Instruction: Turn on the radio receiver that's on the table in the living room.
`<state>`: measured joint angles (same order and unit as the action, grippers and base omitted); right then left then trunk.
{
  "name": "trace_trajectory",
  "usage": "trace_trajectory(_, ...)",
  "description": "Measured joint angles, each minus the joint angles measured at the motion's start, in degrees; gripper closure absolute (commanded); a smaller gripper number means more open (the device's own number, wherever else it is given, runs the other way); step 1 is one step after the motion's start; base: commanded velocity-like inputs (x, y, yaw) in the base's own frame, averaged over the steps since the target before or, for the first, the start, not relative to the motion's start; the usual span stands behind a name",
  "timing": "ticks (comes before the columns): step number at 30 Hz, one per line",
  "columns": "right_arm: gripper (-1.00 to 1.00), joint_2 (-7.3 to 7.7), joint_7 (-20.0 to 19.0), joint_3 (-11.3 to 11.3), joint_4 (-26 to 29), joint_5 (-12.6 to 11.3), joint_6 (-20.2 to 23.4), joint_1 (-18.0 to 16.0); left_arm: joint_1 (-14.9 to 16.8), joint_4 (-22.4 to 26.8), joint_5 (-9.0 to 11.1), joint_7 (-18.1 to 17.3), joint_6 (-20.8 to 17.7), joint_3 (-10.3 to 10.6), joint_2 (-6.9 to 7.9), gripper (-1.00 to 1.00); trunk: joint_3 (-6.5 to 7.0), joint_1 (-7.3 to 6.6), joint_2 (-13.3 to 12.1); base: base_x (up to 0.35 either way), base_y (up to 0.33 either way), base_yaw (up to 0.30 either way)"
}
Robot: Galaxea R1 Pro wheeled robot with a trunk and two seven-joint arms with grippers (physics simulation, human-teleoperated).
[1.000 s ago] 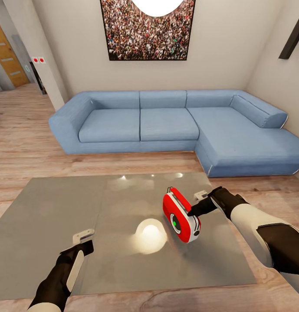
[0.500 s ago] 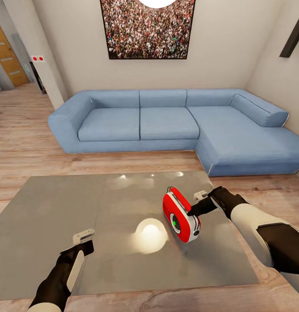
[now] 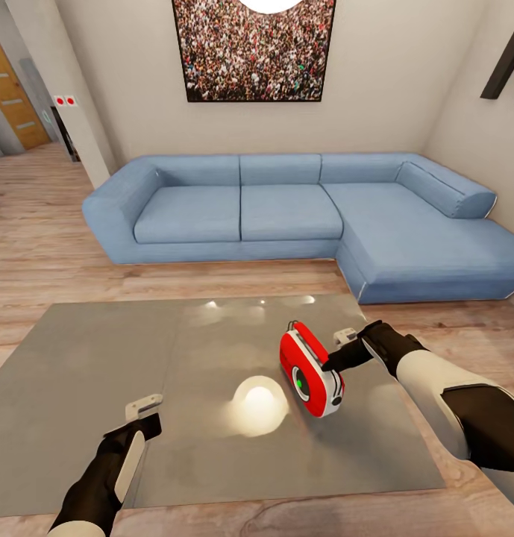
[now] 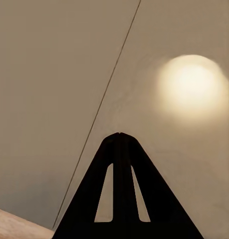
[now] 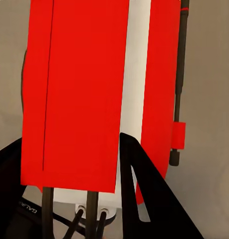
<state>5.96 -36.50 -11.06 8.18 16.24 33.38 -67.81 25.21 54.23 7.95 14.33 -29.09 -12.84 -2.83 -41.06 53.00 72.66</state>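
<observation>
Glossy grey spreads under both arms: the table [image 3: 85,373] of the living room, with the blue sofa [image 3: 286,216] and crowd photo [image 3: 253,48] beyond it.

At the right gripper [image 3: 339,360], the dark fingertips meet the white side of the radio receiver [image 3: 310,369], and the right wrist view puts its red body [image 5: 77,94] directly ahead of the fingers, filling the space past their tips. From that angle one finger looks pressed to the casing, but whether the pair is spread or closed I cannot tell. Just inward of the contact, the radio stands tilted on the tabletop, and its round dial glows green, which suggests it is now on.

Over the last second nothing has shifted: radio, arms and view all match. That stillness, with the green light, reads as the task being essentially done.

Further off, the left gripper [image 3: 141,418] hovers over bare table, fingers [image 4: 119,144] drawn together to a point.
</observation>
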Motion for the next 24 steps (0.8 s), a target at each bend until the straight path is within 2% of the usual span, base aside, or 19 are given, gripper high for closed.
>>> trace_trajectory(4, 1.00, 0.00, -0.18, -0.03, -0.03, -0.42, 0.16, -0.51, -0.01, 0.01, -0.02, 0.00, 0.00, -0.01, -0.04, 1.00, -0.71, 0.86, 1.60, 0.000, 0.000, 0.000)
trace_trajectory(11, 1.00, -0.05, 0.09, 0.35, -0.64, -0.69, 0.02, -0.75, -0.01, 0.00, -0.03, 0.00, 0.00, 0.00, -0.05, 1.00, -0.71, 0.87, 1.61, 0.000, 0.000, 0.000)
trace_trajectory(12, -1.00, -0.07, 0.10, 0.36, -0.70, -0.67, 0.01, -0.78, -0.01, 0.00, -0.03, 0.00, 0.00, 0.00, -0.06, 1.00, -0.71, 0.87, 1.61, 0.000, 0.000, 0.000)
trace_trajectory(13, -1.00, -0.06, 0.35, -0.08, -0.70, 0.89, -0.73, 0.01, 0.01, 0.00, -0.03, 0.00, 0.00, 0.00, -0.06, 1.00, -0.73, 0.90, 1.59, 0.000, 0.000, 0.000)
trace_trajectory(24, -1.00, -0.07, 0.38, -0.02, -0.80, 0.95, -0.77, 0.05, 0.01, 0.00, -0.04, 0.00, 0.00, 0.01, -0.07, 1.00, -0.73, 0.89, 1.59, 0.000, 0.000, 0.000)
